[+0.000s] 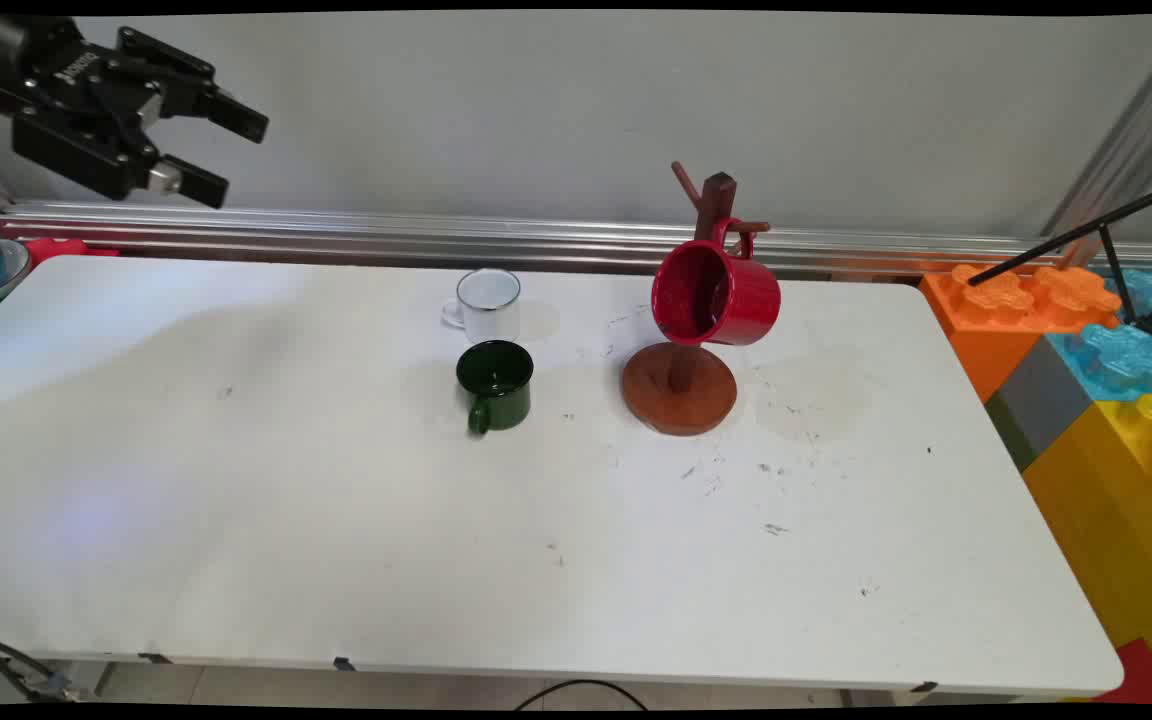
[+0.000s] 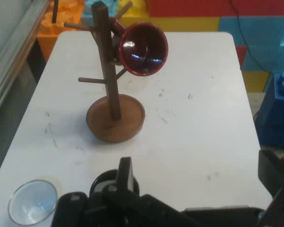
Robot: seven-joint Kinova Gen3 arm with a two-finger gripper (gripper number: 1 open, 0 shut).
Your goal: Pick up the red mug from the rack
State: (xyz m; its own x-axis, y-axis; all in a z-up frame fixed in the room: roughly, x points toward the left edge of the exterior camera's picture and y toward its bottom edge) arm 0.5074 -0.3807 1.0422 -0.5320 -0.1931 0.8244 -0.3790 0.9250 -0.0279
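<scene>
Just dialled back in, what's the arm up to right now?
The black two-finger gripper hangs high at the table's left, jaws open and holding nothing. On the white table a red ceramic mug hangs on the brown wooden mug tree. A dark green mug stands before a small white enamel mug.

White table [image 1: 336, 520] before a plain grey wall [image 1: 536, 100].

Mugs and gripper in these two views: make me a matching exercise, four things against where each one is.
Things:
1. red mug
2. green mug
3. white mug
4. gripper

Places:
A. raised above the table's far left corner
B. standing nearest the wall
C. hanging on the wooden mug tree
D. standing just in front of the white mug

Pairs: 1-C, 2-D, 3-B, 4-A
</scene>
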